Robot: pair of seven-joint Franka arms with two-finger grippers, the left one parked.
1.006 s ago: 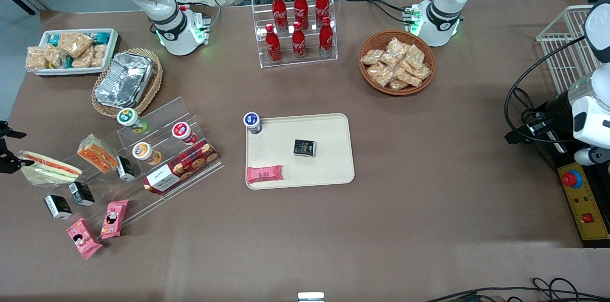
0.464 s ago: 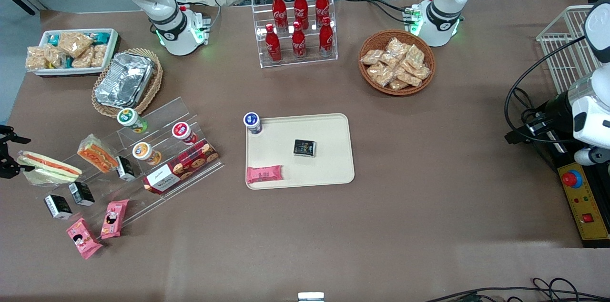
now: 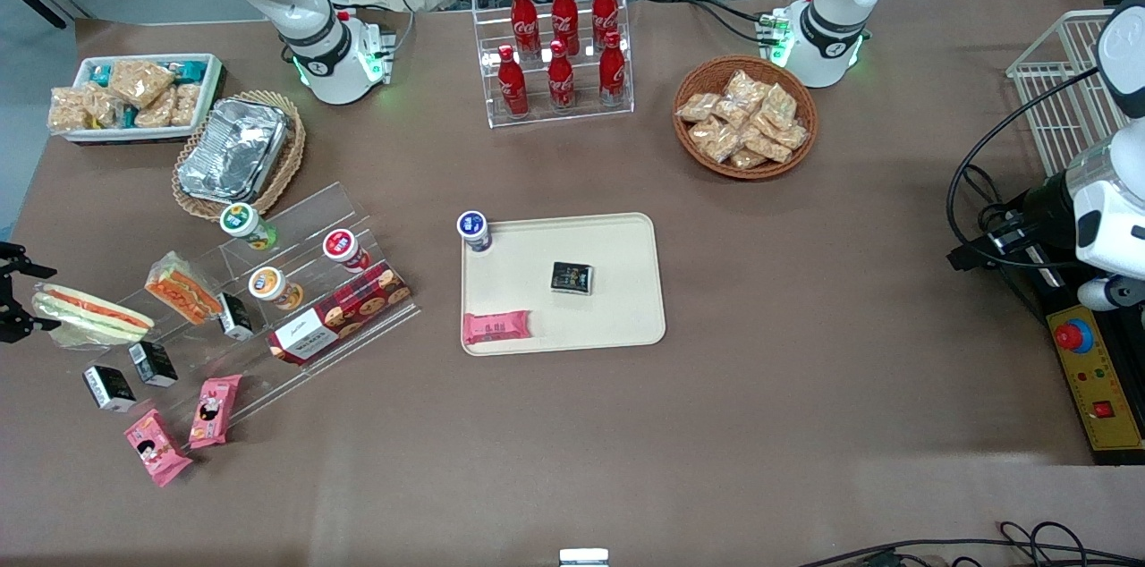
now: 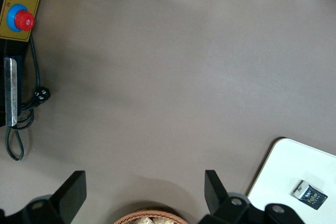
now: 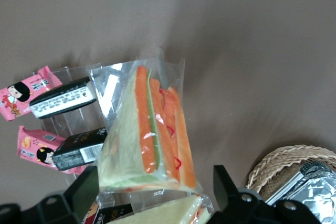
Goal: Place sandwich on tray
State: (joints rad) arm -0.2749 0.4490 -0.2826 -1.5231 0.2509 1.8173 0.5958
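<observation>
The sandwich [image 3: 89, 315] lay on its side at the low end of the clear acrylic stepped shelf [image 3: 304, 209], at the working arm's end of the table. It sat at about nine o'clock from the tray [image 3: 617, 281] and well apart from it. The chunkier orange-faced sandwich [image 3: 182, 288] stood at about two o'clock from it, just beside.

The gripper [image 3: 20, 294] hung at the sandwich's nine o'clock end, its two fingers spread wide and pinching nothing. In the right wrist view the gripper [image 5: 153, 174] framed that pale end of the sandwich [image 5: 168, 214] between its fingers. Whether a pad already touched the wrap could not be told.

The sandwich looked light and soft. It was white bread that would crush under a hard squeeze, inside a clear film that was likely slippery and loose at the corners. The better hold seemed to be across the two broad bread faces, well into the body and not on the film flap. That called for a gentle closing, so the filling would not be pressed out.

It was a long, flat triangular wedge with pale, faintly greenish bread. A thin red-orange stripe ran along its upper face, with a trace of green, and a glossy wrapper covered it all.

The tray already carried a pink snack bar [image 3: 496, 327], a small black box [image 3: 572, 277] and a blue-lidded cup [image 3: 473, 229]. Bare room was left toward its three o'clock side.
</observation>
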